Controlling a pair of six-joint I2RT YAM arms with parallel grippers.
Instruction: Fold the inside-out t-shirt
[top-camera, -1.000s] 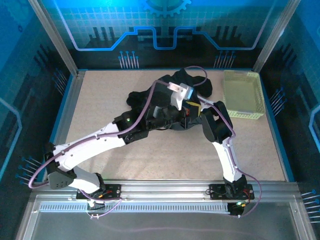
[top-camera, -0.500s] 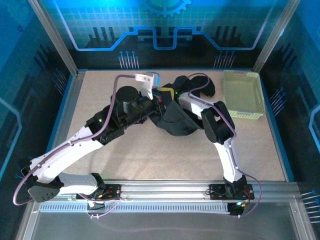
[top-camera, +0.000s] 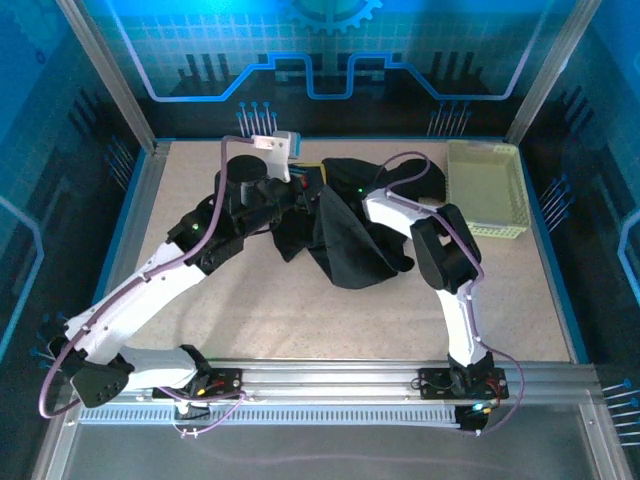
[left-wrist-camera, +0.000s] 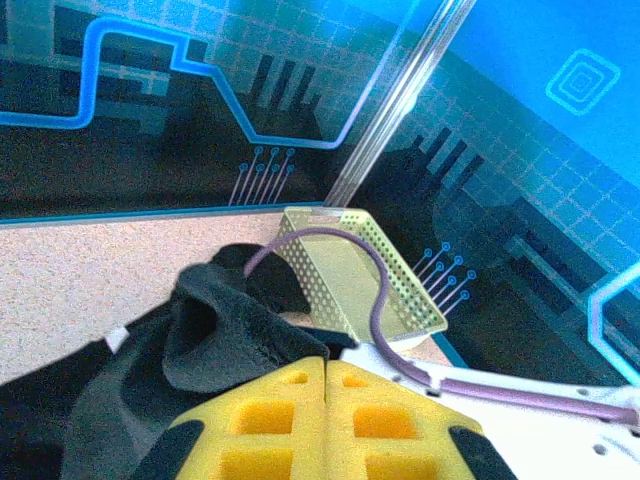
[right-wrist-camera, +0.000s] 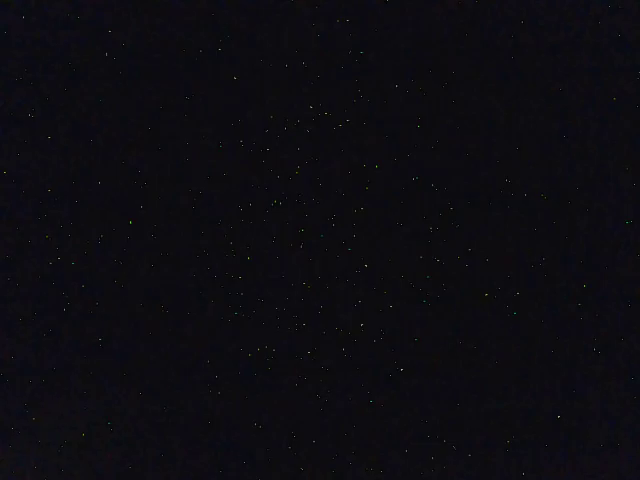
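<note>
The left hand (left-wrist-camera: 326, 372) is clenched on the black t-shirt (top-camera: 345, 245), tenting it above the far-middle counter (top-camera: 250, 300) — likely to open it out. The right hand is buried under cloth — I can't tell its state.

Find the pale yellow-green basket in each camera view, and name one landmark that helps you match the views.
Top external: basket at the table's far right corner, upper right of the picture.
Left wrist: basket at the picture's centre, seen end-on.
Right wrist: the picture is black; nothing can be told.
Shared landmark: black t-shirt, heaped beside the basket.
</note>
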